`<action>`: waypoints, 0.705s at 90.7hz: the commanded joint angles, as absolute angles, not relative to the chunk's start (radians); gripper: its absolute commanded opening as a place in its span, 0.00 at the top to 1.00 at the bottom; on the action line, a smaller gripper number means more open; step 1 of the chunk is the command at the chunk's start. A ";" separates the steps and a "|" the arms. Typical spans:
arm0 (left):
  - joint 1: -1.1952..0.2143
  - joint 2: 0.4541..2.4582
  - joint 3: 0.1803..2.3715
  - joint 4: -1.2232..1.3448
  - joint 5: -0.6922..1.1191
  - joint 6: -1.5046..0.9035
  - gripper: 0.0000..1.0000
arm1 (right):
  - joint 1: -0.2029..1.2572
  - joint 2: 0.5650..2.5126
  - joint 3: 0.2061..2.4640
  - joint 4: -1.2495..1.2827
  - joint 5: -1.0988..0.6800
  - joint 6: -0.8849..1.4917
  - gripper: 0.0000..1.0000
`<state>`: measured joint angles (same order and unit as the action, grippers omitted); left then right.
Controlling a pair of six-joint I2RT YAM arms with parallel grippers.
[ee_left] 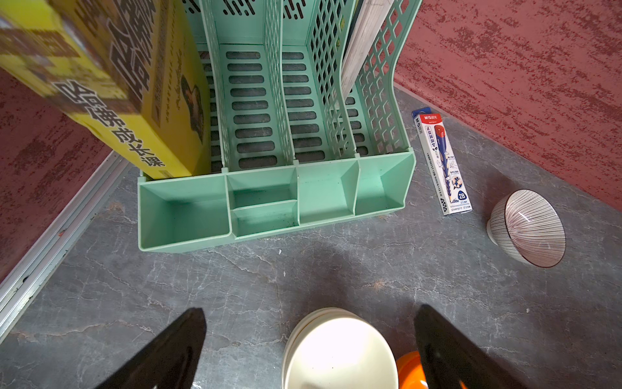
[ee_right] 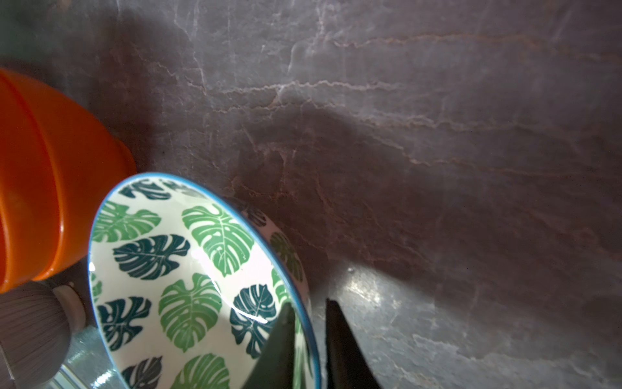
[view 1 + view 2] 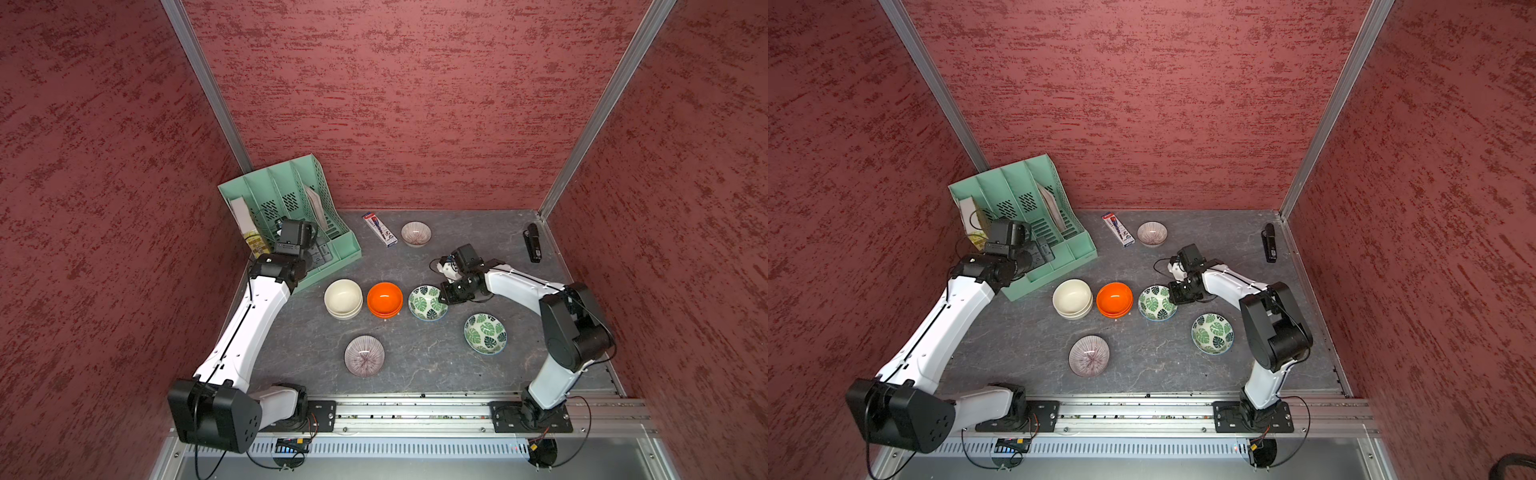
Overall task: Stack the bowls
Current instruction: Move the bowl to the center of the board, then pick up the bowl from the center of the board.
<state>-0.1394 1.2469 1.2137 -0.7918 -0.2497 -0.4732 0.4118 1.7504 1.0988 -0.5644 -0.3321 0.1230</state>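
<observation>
Two cream bowls (image 3: 343, 298) sit nested, and two orange bowls (image 3: 385, 299) sit nested next to them. A leaf-patterned bowl (image 3: 428, 302) stands on the table just right of the orange stack (image 2: 40, 188). My right gripper (image 2: 309, 303) straddles the rim of this leaf bowl (image 2: 175, 269), one finger inside and one outside; the jaws stand slightly apart and a gap shows at the outer finger. A second leaf bowl (image 3: 485, 333) sits nearer the front right. Two purple-lined bowls rest apart, one at the front (image 3: 364, 355) and one at the back (image 3: 416, 233). My left gripper (image 1: 310, 308) hangs wide open over the front of the green organizer, holding nothing.
A green file organizer (image 3: 291, 208) holding a yellow book (image 1: 111, 84) fills the back left corner. A pencil box (image 3: 379, 230) lies beside the back lined bowl, and a black stapler (image 3: 532, 243) lies by the right wall. Red walls close in three sides.
</observation>
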 commanded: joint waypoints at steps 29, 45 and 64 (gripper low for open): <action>-0.141 1.232 1.233 -0.790 -0.264 -0.452 0.00 | 0.396 1.565 1.082 -0.577 -0.257 0.155 0.37; -0.184 1.251 1.251 -0.783 -0.281 -0.447 0.00 | 0.291 1.400 1.020 -0.682 -0.183 0.216 0.34; -0.254 1.302 1.293 -0.774 -0.269 -0.436 0.00 | 0.221 1.297 0.935 -0.835 -0.005 0.314 0.33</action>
